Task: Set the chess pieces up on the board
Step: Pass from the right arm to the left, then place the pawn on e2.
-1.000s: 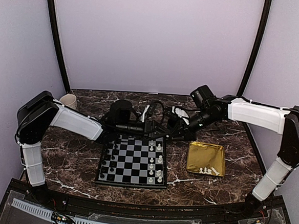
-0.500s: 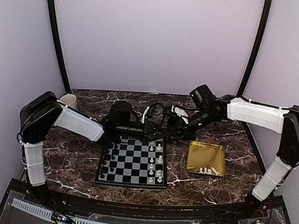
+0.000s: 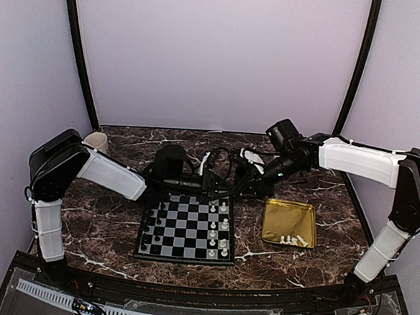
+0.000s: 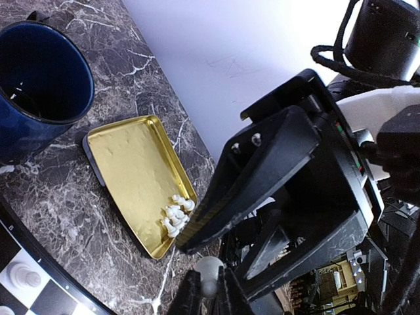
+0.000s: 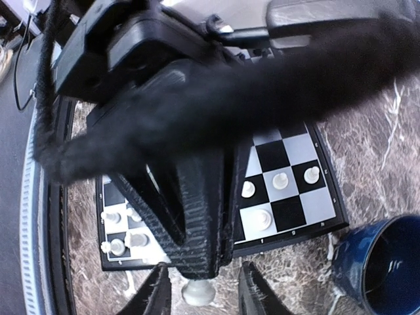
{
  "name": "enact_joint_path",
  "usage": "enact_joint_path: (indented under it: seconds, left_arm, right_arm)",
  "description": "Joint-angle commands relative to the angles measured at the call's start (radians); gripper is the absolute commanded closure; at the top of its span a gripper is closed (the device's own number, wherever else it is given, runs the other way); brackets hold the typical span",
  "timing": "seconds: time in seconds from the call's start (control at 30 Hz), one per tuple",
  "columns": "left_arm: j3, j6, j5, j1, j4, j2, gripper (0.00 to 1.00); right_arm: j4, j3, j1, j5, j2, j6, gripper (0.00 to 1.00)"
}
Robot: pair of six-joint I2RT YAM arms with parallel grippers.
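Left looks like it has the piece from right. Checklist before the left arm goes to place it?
1. Left gripper shut on the white chess piece: ok.
2. Right gripper open, fingers off the piece: ok.
3. Right gripper clear of the left gripper: not ok, its fingers flank the piece closely.
4. Piece upright in the grip: cannot tell.
5. Free target square on the board: ok.
6. Blue mug off the board: ok.
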Motion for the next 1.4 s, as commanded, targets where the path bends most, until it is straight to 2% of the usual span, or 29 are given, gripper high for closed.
enact_joint_path:
  seconds: [0.0,0.13,0.23,0.37,0.53,0.7,1.07,1.37]
  left_arm:
    - [-0.01,0.116,-0.005,0.02,-0.125,-0.066,0.89]
    - [0.058,0.403,-0.115,0.024,-0.478,-0.151,0.89]
    - [0.114,0.591,-0.232,0.021,-0.713,-0.188,0.89]
    - [0.178,0.777,-0.384,0.011,-0.923,-0.198,0.88]
    - [0.282,0.937,-0.522,-0.028,-1.107,-0.142,0.87]
    - [0.375,0.994,-0.57,-0.059,-1.211,-0.07,0.87]
    - [0.465,1.057,-0.506,-0.096,-1.329,0.025,0.87]
    - [0.493,1.052,-0.535,-0.111,-1.333,0.065,0.87]
  right_arm:
    - [-0.031,-0.012,-0.009,0.011,-0.062,-0.047,0.58]
    - [-0.066,-0.098,-0.083,0.004,-0.144,-0.066,0.56]
    - [-0.031,-0.194,-0.139,-0.011,-0.194,-0.045,0.56]
    - [0.049,-0.289,-0.17,-0.017,-0.241,-0.004,0.54]
    - [0.049,-0.283,-0.178,0.026,-0.24,-0.011,0.54]
    - [0.038,-0.282,-0.179,0.021,-0.211,-0.023,0.54]
    - [0.026,-0.288,-0.18,0.016,-0.193,-0.046,0.54]
    - [0.015,-0.289,-0.179,0.01,-0.183,-0.058,0.54]
